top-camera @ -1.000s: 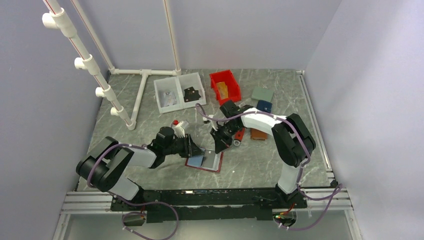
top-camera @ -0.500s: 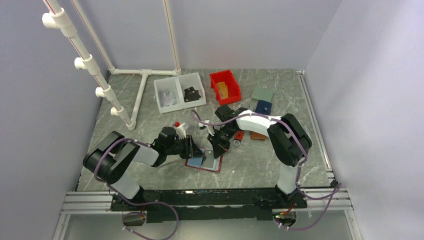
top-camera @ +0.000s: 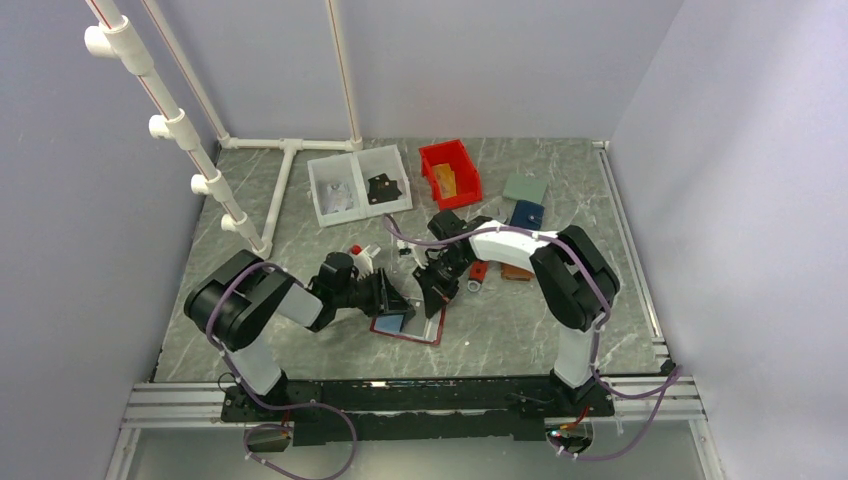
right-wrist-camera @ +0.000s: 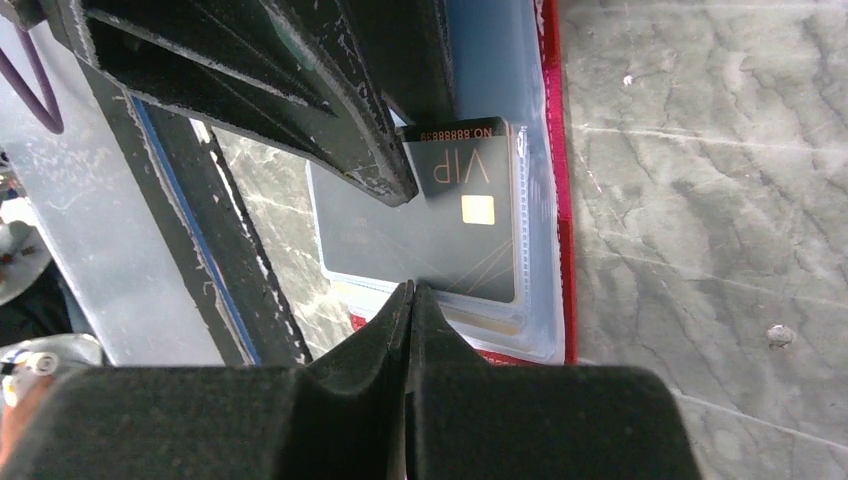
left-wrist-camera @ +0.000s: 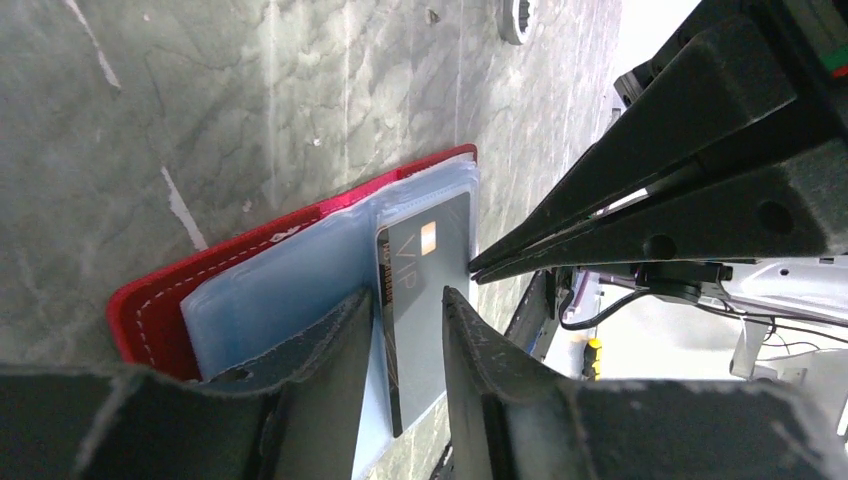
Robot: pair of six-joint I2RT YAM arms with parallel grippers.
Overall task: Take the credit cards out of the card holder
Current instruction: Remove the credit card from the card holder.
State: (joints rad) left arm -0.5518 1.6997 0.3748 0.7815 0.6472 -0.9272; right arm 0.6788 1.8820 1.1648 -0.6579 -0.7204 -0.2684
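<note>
Overhead: light even and diffuse, soft shadows under my arms on the surface (top-camera: 520,330). Left wrist: my left claw (left-wrist-camera: 408,300) dark, blurred up close; top-right corner blown white. Right wrist: my right claw (right-wrist-camera: 410,292) out of focus, credit card (right-wrist-camera: 470,215) sharp.

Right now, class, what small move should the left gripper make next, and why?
Probably close the left gripper on the dark VIP card and draw it out of the card holder. Its jaws stand apart astride the card's edge, the card lies in the pale pocket, and the shut right gripper has its tips beside the card, gripping nothing.
</note>
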